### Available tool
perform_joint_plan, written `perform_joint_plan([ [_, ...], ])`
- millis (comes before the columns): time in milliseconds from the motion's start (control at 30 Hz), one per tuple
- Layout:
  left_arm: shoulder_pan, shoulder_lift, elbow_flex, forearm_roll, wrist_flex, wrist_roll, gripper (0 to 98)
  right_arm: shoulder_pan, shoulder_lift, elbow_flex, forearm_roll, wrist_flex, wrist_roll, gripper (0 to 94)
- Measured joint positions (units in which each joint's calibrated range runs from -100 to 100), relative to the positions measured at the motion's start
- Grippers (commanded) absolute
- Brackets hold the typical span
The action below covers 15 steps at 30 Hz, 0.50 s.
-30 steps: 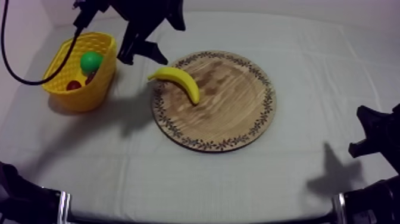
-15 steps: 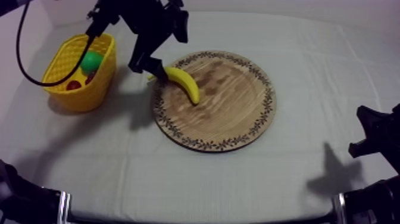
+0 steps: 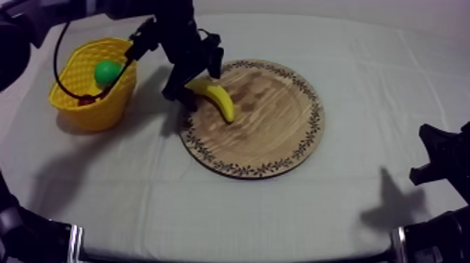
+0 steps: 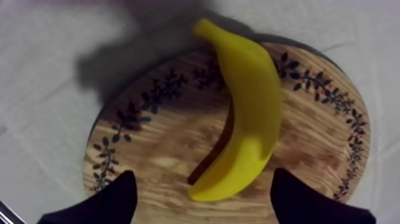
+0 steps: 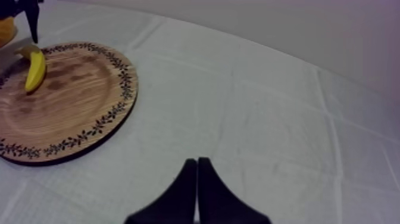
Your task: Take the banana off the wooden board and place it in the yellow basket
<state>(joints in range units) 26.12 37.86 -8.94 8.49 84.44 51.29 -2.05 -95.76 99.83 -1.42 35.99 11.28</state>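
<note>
The yellow banana (image 3: pixel 218 100) lies on the left part of the round wooden board (image 3: pixel 266 133), its stem end over the patterned rim. My left gripper (image 3: pixel 192 82) hangs over that stem end, open. In the left wrist view its black fingers (image 4: pixel 113 199) stand wide apart on either side of the banana (image 4: pixel 247 113), not touching it. The yellow basket (image 3: pixel 105 105) sits left of the board. My right gripper (image 5: pixel 196 190) is shut on nothing and rests low at the right edge of the table (image 3: pixel 439 159).
Inside the basket lie a green round fruit (image 3: pixel 107 71) and a small red fruit (image 3: pixel 87 100). In the right wrist view the board (image 5: pixel 71 113) carries the banana (image 5: pixel 34 68) at its far side. Bare cloth (image 3: pixel 231 210) spreads in front of the board.
My left gripper has moved from beside the basket, right and down, over the banana's stem end. The banana and my right arm have stayed put.
</note>
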Motion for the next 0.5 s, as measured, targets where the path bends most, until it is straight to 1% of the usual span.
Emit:
perform_joint_plan([
  [133,-0.05,3.72,-3.02,0.18,-0.39,-1.09,81.8,0.00,0.00,0.00,0.00,0.00,0.00,0.2],
  [333,-0.10,7.14,-6.46,0.94,-0.63,-1.89,79.9,0.00,0.00,0.00,0.00,0.00,-0.13,0.2],
  [400,-0.26,8.02,-7.06,1.05,-0.63,-2.07,77.2,0.00,0.00,0.00,0.00,0.00,-0.13,0.2],
  [500,-0.62,8.94,-7.39,1.10,-0.63,-2.48,69.1,0.00,0.00,0.00,0.00,0.00,-0.10,0.2],
])
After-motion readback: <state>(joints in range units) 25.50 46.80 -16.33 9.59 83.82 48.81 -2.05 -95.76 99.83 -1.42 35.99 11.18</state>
